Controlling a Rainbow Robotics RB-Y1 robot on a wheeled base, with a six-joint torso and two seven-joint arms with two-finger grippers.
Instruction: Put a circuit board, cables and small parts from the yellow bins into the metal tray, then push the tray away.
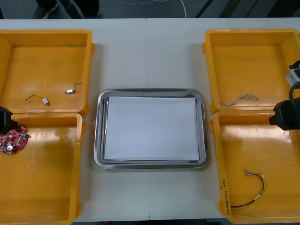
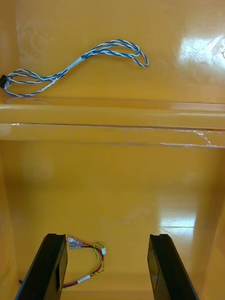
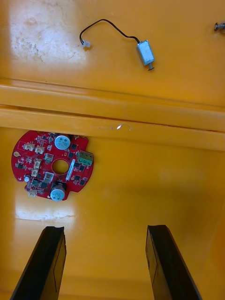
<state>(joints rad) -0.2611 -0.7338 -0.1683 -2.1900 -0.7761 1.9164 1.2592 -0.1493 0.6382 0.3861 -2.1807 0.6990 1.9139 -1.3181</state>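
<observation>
Light table [image 1: 147,56] bearing a white-lined metal tray [image 1: 98,136] between yellow bins [image 1: 42,187]. Left gripper [image 3: 105,228] — fingers apart — hangs above a bin floor, red circuit board [image 3: 42,161] just ahead of one fingertip. Right gripper [image 2: 108,236] — fingers likewise apart, red and yellow cable [image 2: 86,244] between them, beside one finger.

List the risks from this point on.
1. The circuit board lies ahead of one finger of the open left end effector, not centred between the two. A straight descent could set that finger on the board or close on nothing.
2. The red and yellow cable lies thin and flat on the bin floor, close to one finger of the open right end effector. A grasp may slip off it.
</observation>
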